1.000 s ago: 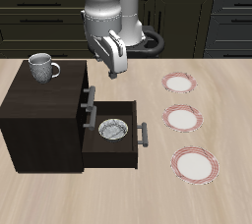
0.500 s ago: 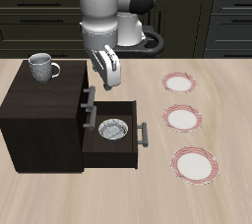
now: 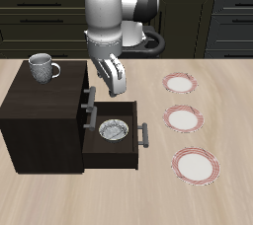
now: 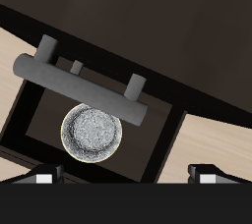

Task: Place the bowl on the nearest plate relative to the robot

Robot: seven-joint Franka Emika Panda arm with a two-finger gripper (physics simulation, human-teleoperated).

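Observation:
The bowl [image 3: 114, 129] is small, grey-white and speckled inside. It sits in the open drawer [image 3: 91, 148] of the dark cabinet [image 3: 40, 120]. In the wrist view the bowl [image 4: 92, 132] lies inside the drawer, beyond the drawer handle [image 4: 79, 88]. My gripper [image 3: 118, 91] hangs above the drawer's back, behind the bowl and apart from it. It is open and empty, with its fingertips [image 4: 39, 176] wide apart. Three plates with red-pink rims lie in a row: the farthest back [image 3: 180, 83], the middle one [image 3: 184, 119], and the one nearest the front edge [image 3: 196, 166].
A grey handled mug [image 3: 42, 67] stands on the cabinet top. The pulled-out drawer and its handle [image 3: 144, 133] stick out toward the plates. Dark kitchen cupboards stand behind the table.
My gripper has swung lower and toward the open drawer, and now hangs behind the bowl. The bowl, plates and mug have not moved.

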